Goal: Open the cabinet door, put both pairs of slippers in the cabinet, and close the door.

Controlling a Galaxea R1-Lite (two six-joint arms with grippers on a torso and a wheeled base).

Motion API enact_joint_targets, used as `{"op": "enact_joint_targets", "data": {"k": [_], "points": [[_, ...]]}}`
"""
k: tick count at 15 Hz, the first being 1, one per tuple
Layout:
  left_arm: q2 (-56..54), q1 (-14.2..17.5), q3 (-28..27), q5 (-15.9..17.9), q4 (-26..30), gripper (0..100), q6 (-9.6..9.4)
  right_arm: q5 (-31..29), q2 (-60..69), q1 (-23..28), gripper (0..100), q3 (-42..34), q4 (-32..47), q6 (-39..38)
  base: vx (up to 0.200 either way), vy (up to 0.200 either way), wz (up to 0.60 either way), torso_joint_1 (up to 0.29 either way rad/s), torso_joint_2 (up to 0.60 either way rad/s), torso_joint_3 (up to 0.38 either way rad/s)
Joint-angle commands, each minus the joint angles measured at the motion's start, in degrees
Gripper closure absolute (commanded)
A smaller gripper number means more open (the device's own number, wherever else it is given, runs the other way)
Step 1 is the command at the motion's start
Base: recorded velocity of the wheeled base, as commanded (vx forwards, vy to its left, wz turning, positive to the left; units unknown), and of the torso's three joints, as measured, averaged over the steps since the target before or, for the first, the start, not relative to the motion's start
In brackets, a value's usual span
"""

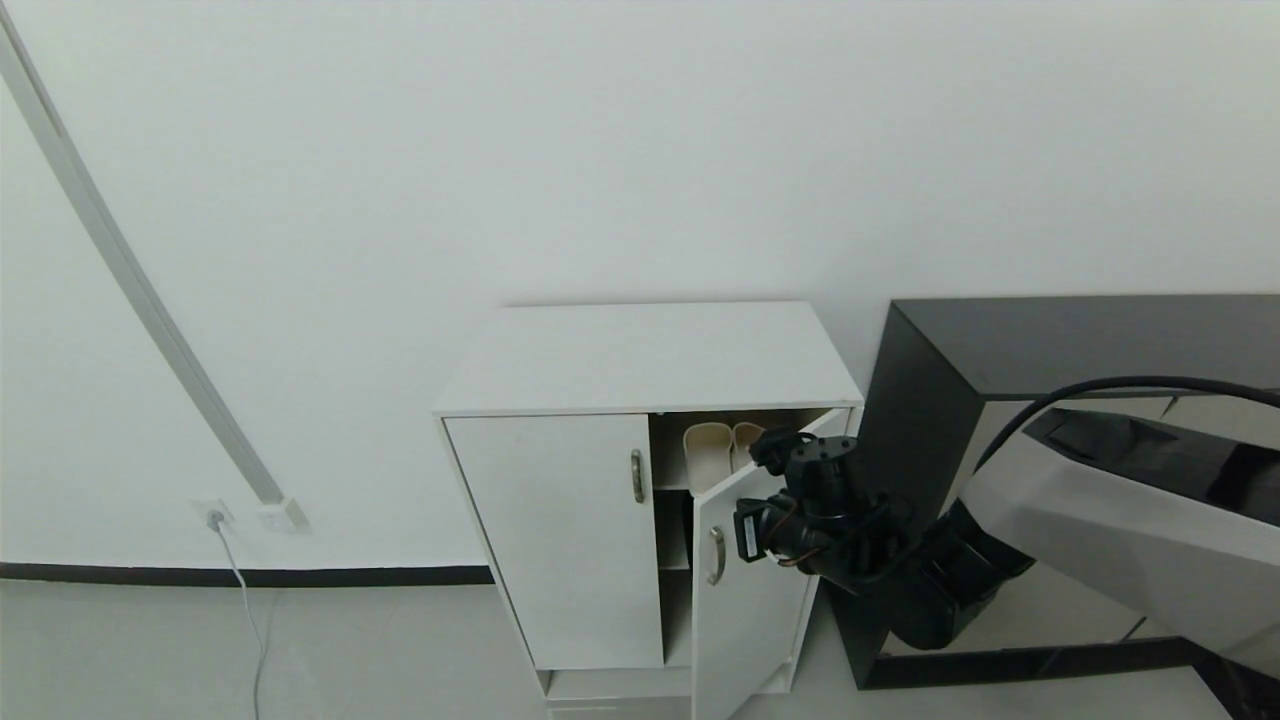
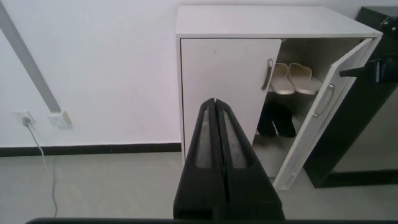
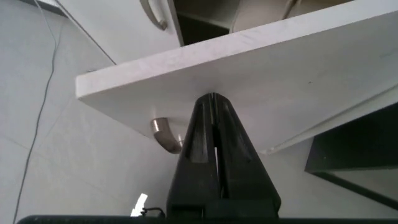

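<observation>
Standing half open at lower centre of the head view, the cabinet [image 1: 640,360] shows its right door [image 1: 745,610], with the right gripper [image 3: 214,102], fingers pressed together, at the outer face. Inside sit beige slippers [image 2: 292,78] and black slippers [image 2: 277,119] (beige above). A black table [image 1: 1050,340] crowds the door's right, and a wall socket [image 1: 213,516] sits lower left. The left gripper [image 2: 215,106], fingers together, hangs well apart.

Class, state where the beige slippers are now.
The beige slippers sit on the top shelf of the cabinet, right half in the head view, above the black slippers.
</observation>
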State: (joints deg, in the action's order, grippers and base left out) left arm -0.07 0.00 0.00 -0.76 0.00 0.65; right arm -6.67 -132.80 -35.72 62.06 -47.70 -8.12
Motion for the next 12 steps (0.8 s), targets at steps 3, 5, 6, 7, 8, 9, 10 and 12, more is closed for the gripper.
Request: {"op": "enact_joint_targets", "data": {"k": [3, 5, 6, 7, 8, 9, 10, 12], "points": [[0.1, 0.0, 0.0, 0.0, 0.0, 100, 0.06, 0.0, -3.8, 0.9, 100, 4.6, 0.3, 0.1, 0.000, 0.000, 0.00, 0.000, 0.00, 0.000], [0.1, 0.0, 0.0, 0.0, 0.0, 100, 0.06, 0.0, -5.4, 1.7, 100, 8.3, 2.0, 0.1, 0.000, 0.000, 0.00, 0.000, 0.00, 0.000], [0.1, 0.0, 0.0, 0.0, 0.0, 100, 0.06, 0.0, -6.2, 2.0, 100, 9.7, 2.4, 0.1, 0.000, 0.000, 0.00, 0.000, 0.00, 0.000], [0.1, 0.0, 0.0, 0.0, 0.0, 100, 0.06, -0.1, -6.9, 2.3, 100, 10.8, 2.4, 0.1, 0.000, 0.000, 0.00, 0.000, 0.00, 0.000], [0.1, 0.0, 0.0, 0.0, 0.0, 100, 0.06, 0.0, -7.5, 2.6, 100, 11.7, 2.4, 0.1, 0.000, 0.000, 0.00, 0.000, 0.00, 0.000], [0.1, 0.1, 0.0, 0.0, 0.0, 100, 0.06, 0.0, -7.8, 2.9, 100, 12.6, 2.4, 0.1, 0.000, 0.000, 0.00, 0.000, 0.00, 0.000], [0.1, 0.0, 0.0, 0.0, 0.0, 100, 0.06, -0.1, -8.2, 3.1, 100, 13.4, 2.8, 0.1, 0.000, 0.000, 0.00, 0.000, 0.00, 0.000], [0.1, 0.0, 0.0, 0.0, 0.0, 100, 0.06, -0.1, -9.2, 3.6, 100, 15.7, 3.3, 0.1, 0.000, 0.000, 0.00, 0.000, 0.00, 0.000]]}}
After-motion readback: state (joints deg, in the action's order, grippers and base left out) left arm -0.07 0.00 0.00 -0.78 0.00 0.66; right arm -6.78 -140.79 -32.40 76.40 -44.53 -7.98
